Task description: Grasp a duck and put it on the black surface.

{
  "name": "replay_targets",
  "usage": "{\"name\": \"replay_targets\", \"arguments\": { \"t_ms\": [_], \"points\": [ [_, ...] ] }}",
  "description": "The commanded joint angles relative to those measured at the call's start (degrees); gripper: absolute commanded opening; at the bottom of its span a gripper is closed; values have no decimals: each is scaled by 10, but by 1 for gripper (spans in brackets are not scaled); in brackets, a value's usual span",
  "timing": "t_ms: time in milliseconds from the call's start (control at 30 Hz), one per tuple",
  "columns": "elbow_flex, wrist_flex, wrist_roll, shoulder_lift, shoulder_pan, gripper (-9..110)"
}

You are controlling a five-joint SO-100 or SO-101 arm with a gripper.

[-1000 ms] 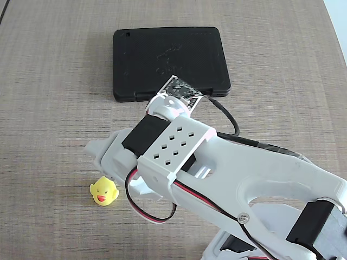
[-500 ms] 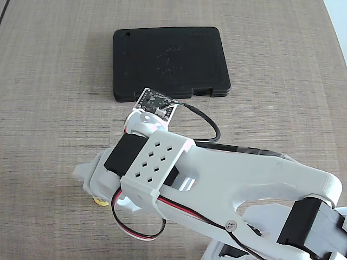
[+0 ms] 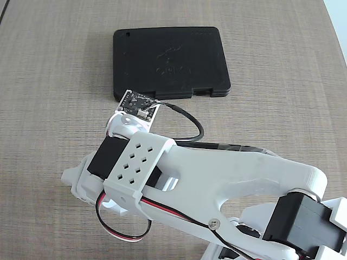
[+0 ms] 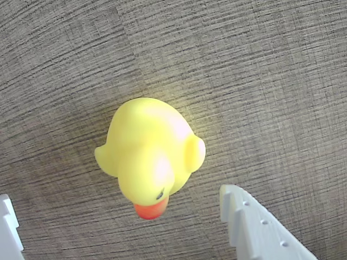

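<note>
The duck point(image 4: 149, 154) is small and yellow with a red-orange beak. It stands on the wood-grain table in the middle of the wrist view, beak toward the bottom edge. My gripper point(image 4: 118, 194) is open, with one white fingertip point(image 4: 8, 216) at the lower left and the other at the lower right, apart from the duck on either side of its head. In the fixed view my arm point(image 3: 190, 173) hides the duck. The black surface point(image 3: 168, 62) lies flat at the top centre of the fixed view, beyond the wrist, with nothing on it.
The wood-grain table point(image 3: 49, 81) spreads to the left and right of the slab. A black cable point(image 3: 190, 122) loops from the wrist camera board point(image 3: 135, 104) just in front of the slab's near edge.
</note>
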Motion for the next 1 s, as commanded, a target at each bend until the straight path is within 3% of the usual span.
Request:
{"name": "replay_targets", "arguments": {
  "t_ms": [0, 633, 967],
  "points": [
    [-25, -7, -2, 0, 1, 39],
    [-23, -47, -2, -44, 25, 38],
    [-22, -50, -1, -45, 28, 17]
  ]
}}
